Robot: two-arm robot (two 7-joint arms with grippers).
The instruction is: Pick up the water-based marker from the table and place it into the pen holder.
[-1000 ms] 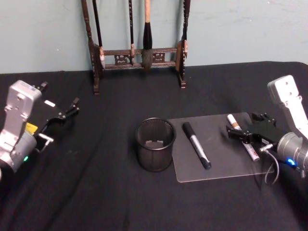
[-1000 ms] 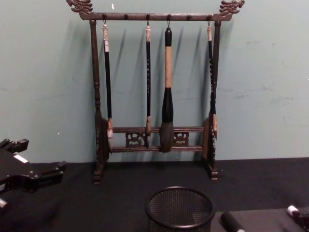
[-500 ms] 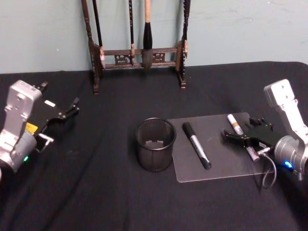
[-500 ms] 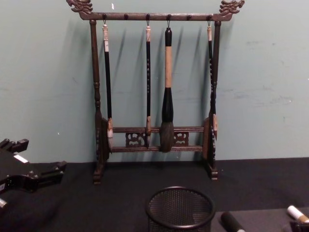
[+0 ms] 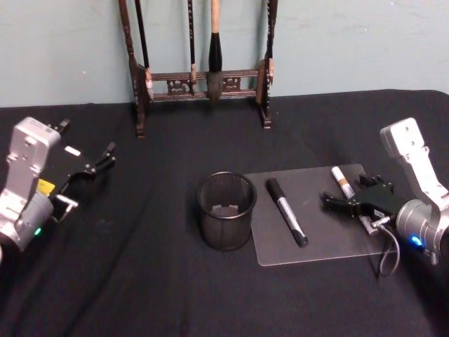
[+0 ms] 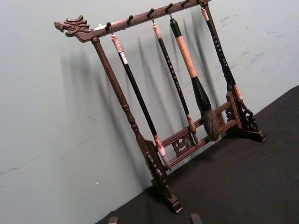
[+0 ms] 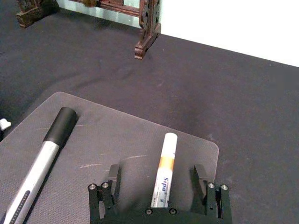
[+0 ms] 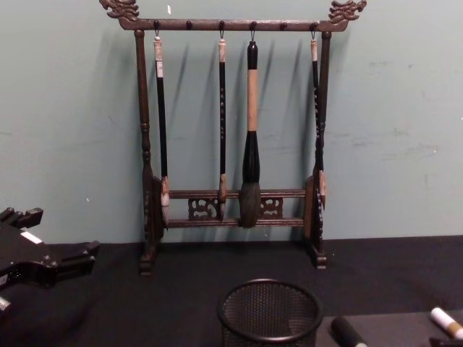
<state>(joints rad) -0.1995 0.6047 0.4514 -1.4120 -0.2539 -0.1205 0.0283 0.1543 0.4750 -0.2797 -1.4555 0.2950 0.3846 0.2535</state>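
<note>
The water-based marker (image 7: 164,164), white with an orange band, lies on a clear mat (image 7: 117,135). My right gripper (image 7: 157,179) is open and low over it, one finger on each side of the barrel, not touching it. In the head view that gripper (image 5: 345,191) covers the marker's (image 5: 340,178) middle. The pen holder (image 5: 226,210), a round black mesh cup, stands upright left of the mat (image 5: 316,242) and also shows in the chest view (image 8: 270,311). My left gripper (image 5: 98,165) is parked open at the far left, away from all of this.
A silver marker with a black cap (image 5: 286,212) lies on the mat between the pen holder and my right gripper. A tall wooden brush rack (image 5: 200,77) with hanging brushes stands at the back against the wall. A black cloth covers the table.
My right gripper has come down closer to the white marker. The left arm, the pen holder and both markers have stayed put.
</note>
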